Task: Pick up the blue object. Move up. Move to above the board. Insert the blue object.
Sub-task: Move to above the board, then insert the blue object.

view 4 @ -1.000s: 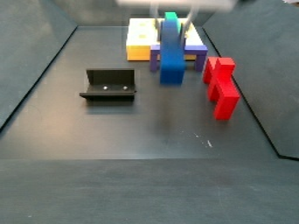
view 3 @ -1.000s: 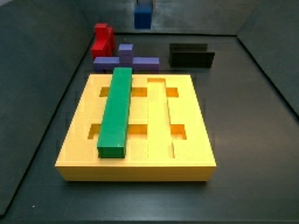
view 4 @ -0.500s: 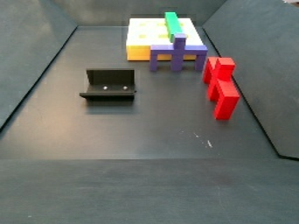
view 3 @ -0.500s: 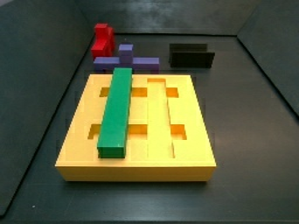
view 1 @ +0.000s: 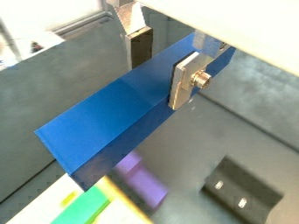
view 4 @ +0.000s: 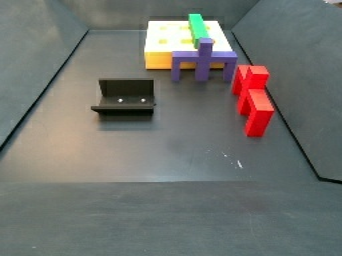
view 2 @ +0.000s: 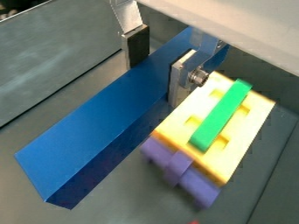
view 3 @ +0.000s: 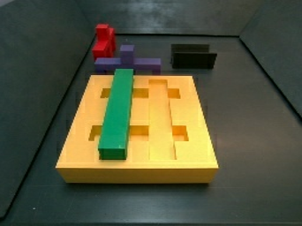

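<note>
The blue object is a long dark blue bar, seen in both wrist views. My gripper is shut on it, one silver finger on each long side. It hangs high above the floor, and neither it nor the gripper shows in the side views. The board is a big yellow slab with grooves and cut-outs, also seen far below in a wrist view and at the back in a side view. A green bar lies in one of its grooves.
A purple cross-shaped block lies against the board's end. A red block stands near one wall. The dark fixture stands on the floor apart from the board.
A second ago the blue object hung level in the gripper at the top of both side views. It has since risen out of those views.
</note>
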Robot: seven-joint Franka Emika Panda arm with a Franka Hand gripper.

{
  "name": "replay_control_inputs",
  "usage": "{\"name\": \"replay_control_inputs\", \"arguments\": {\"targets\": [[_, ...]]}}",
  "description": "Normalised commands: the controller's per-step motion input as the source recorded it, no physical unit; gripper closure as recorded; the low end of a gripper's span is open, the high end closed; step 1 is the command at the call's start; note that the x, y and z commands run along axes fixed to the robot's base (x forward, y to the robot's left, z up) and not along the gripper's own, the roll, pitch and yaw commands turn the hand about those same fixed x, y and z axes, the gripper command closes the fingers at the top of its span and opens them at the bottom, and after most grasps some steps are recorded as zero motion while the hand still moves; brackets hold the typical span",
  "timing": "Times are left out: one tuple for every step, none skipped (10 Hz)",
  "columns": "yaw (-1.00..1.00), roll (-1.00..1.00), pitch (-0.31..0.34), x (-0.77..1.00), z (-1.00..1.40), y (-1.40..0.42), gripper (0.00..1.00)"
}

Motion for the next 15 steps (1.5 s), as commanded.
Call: {"name": "replay_control_inputs", "arguments": {"targets": [[0.03,0.01,0.162,0.08,0.19,-1.40,1.00],[0.01,-0.01,0.151,0.11,0.20,-1.40,1.00],[0.01,0.03,0.146,0.13,0.21,-1.40,1.00],[0.02,0.02,0.150,0.12,0.14,-0.85,1.00],[0.01,0.02,0.153,0.11,0.08,-0.44,1.00],[0.01,0.01,0.118,0.07,0.05,-0.18,1.00],[0.00,0.00,-0.010,0.00,-0.02,0.00,1.00],[0.00,-0.02,-0.154,0.03,-0.34,-0.04,1.00],[0.00,0.08,-0.207,0.22,-0.80,-0.26,1.00],[0.02,0.09,-0.194,0.27,-0.82,-0.26,1.00],[0.01,0.09,-0.199,0.29,-0.81,-0.27,1.00],[0.00,0.14,-0.173,0.29,-0.78,-0.24,1.00],[0.00,0.18,-0.140,0.28,-0.76,-0.20,1.00],[0.00,0.19,-0.131,0.27,-0.77,-0.20,1.00],[0.00,0.20,-0.123,0.24,-0.78,-0.17,1.00]]}}
